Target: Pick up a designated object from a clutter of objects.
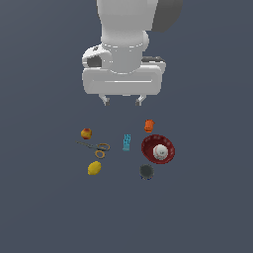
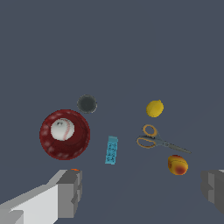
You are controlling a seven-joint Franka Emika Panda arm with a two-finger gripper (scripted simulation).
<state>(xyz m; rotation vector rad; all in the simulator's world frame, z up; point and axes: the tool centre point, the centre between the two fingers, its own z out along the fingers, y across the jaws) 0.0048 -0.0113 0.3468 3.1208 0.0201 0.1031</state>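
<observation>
The small white ball with faint red seams (image 1: 159,151) lies inside the dark red bowl (image 1: 168,145) at the exterior view's right. It also shows in the wrist view (image 2: 62,129), in the bowl (image 2: 79,138). My gripper (image 1: 122,101) hangs open and empty high above the clutter, behind the items. In the wrist view its two grey fingers (image 2: 70,192) stand wide apart. The cyan block (image 1: 127,142) lies in the middle of the clutter.
A red-yellow fruit (image 1: 86,133), orange-handled scissors (image 1: 99,147) and a yellow lemon (image 1: 94,168) lie at the exterior view's left. An orange cup (image 1: 149,125) stands behind the bowl. A dark grey round thing (image 1: 146,171) lies in front of it.
</observation>
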